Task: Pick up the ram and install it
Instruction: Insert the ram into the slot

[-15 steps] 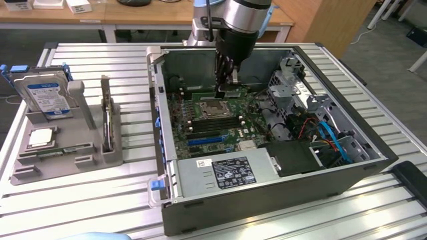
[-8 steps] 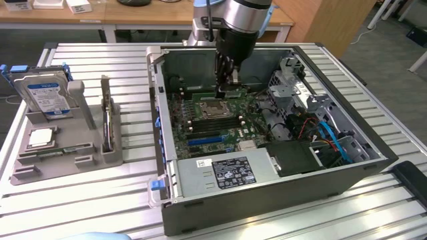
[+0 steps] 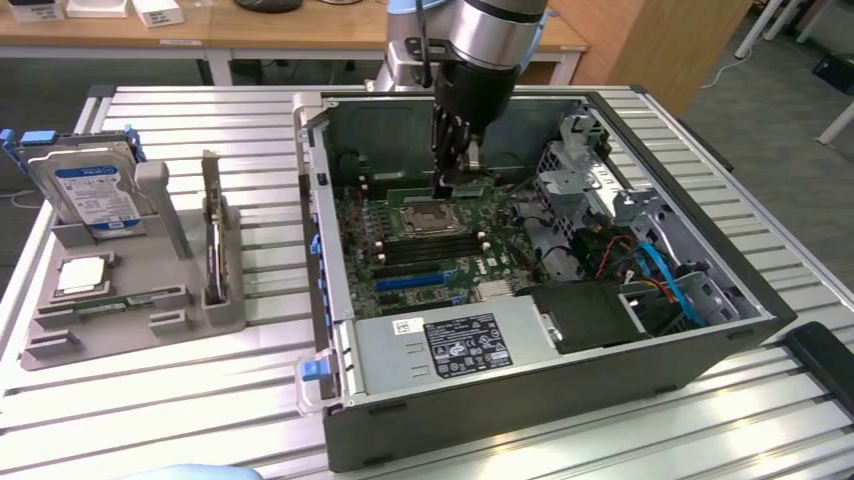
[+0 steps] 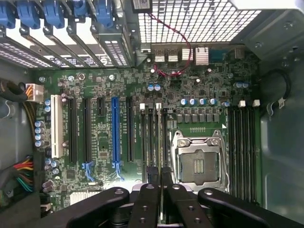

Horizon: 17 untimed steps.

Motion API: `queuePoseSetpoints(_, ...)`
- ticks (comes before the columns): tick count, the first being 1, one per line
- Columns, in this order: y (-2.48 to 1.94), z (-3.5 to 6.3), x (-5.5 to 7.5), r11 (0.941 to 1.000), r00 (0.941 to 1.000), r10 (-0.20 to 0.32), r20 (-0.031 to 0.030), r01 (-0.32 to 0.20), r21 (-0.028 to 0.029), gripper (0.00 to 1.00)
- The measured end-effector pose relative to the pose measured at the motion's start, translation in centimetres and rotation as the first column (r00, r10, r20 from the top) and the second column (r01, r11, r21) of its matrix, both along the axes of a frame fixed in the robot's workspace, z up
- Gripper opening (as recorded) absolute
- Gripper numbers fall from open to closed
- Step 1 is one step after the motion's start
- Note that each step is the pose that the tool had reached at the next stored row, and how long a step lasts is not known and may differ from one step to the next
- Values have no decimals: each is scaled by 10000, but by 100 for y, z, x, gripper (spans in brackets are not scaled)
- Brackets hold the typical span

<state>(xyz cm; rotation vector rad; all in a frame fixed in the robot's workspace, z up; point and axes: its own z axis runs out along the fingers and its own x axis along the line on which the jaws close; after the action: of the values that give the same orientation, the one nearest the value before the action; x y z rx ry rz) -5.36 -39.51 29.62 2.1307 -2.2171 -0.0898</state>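
1 ram (image 3: 127, 300), a thin green stick with small dark chips, is held in the gripper's jaws; 1 grey holder (image 3: 174, 262) outside the case has 1 hard drive (image 3: 96, 190) and 1 processor chip (image 3: 80, 274); 1 gripper (image 4: 160, 170) hangs over the motherboard (image 4: 104, 95), jaws clenched on the ram

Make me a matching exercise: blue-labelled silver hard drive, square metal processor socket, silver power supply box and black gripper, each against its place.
1. blue-labelled silver hard drive
2. square metal processor socket
3. silver power supply box
4. black gripper

A. hanging over the green motherboard, beside the socket
B. upright in the grey holder, outside the case
C. centre of that motherboard
D. at the open black case end nearest the exterior camera

Pairs: 1-B, 2-C, 3-D, 4-A
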Motion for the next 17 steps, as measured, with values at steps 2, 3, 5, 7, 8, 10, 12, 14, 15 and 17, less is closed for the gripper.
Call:
queuePoseSetpoints(2,0,-21,1,10000,10000,17,0,-17,0,13)
queuePoseSetpoints(3,0,-34,1,10000,10000,18,3,-18,0,13)
queuePoseSetpoints(5,-2,-60,2,10000,10000,21,17,-21,-1,13)
queuePoseSetpoints(7,-3,-87,2,10000,10000,20,36,-20,0,13)
queuePoseSetpoints(8,-3,-100,1,10000,10000,18,45,-18,0,13)
queuePoseSetpoints(10,-6,-128,1,10000,10000,19,66,-19,0,13)
queuePoseSetpoints(12,-8,-155,1,10000,10000,18,90,-18,-1,13)
queuePoseSetpoints(14,-10,-178,1,10000,9999,12,112,-12,-2,13)
queuePoseSetpoints(15,-11,-189,1,10000,9999,6,123,-6,-3,13)
queuePoseSetpoints(17,-12,-210,0,10000,9999,-2,141,2,-6,13)
